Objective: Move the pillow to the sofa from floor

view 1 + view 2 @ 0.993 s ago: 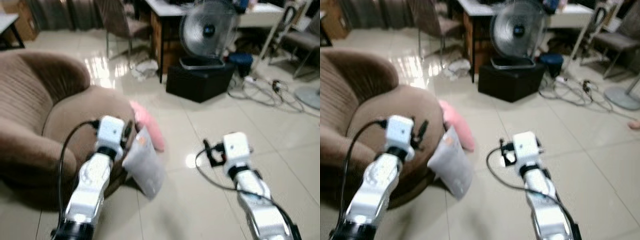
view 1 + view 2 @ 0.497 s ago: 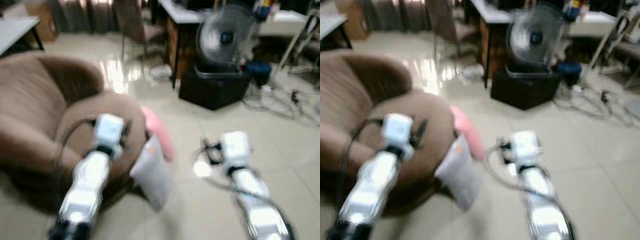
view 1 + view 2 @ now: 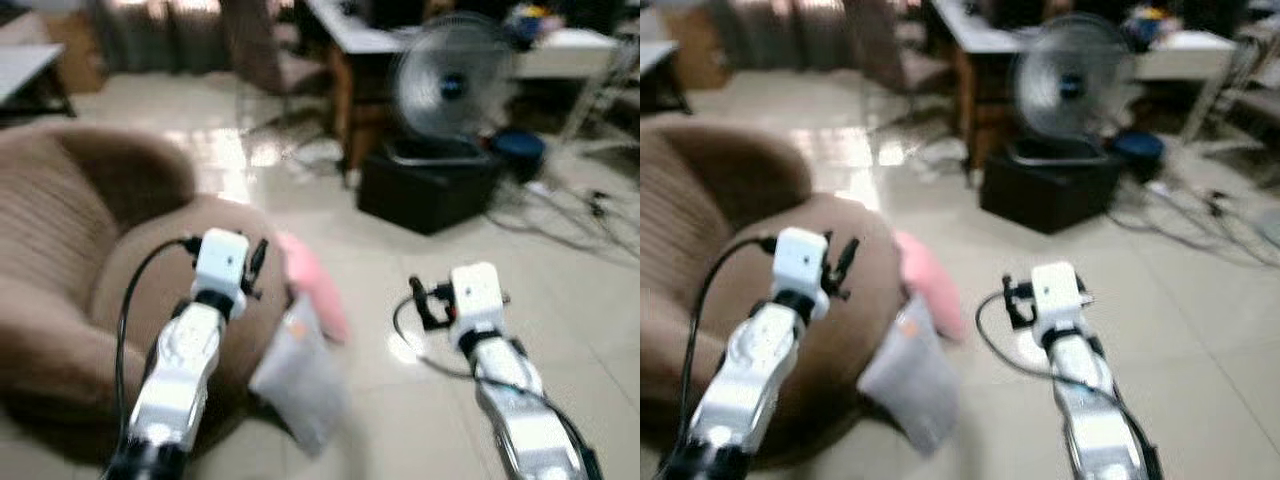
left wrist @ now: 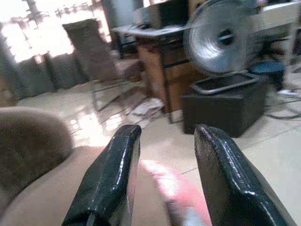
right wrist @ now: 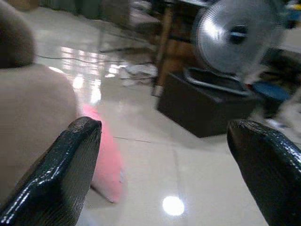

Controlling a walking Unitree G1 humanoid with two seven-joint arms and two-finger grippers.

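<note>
A pink pillow (image 3: 318, 285) lies on the tiled floor, leaning against the front of the brown sofa (image 3: 70, 230). A grey-white cushion (image 3: 300, 378) leans on the sofa just nearer to me. My left gripper (image 3: 256, 268) hangs over the sofa's seat edge, just left of the pink pillow, open with nothing between its fingers (image 4: 115, 169). My right gripper (image 3: 425, 303) hovers over bare floor to the right of the pillow, open wide and holding nothing. The right wrist view has the pink pillow (image 5: 106, 157) low between the fingers (image 5: 70, 155), some way ahead.
A standing fan (image 3: 447, 90) sits on a black box (image 3: 430, 185) beyond the pillow. Behind them are a wooden table (image 3: 350, 60) and a chair (image 3: 265, 50). Loose cables (image 3: 590, 215) trail over the floor at the right.
The whole picture has swung and stays blurred, so the camera is moving. Both grippers have shifted and come down a little, and the pillows have not moved.
</note>
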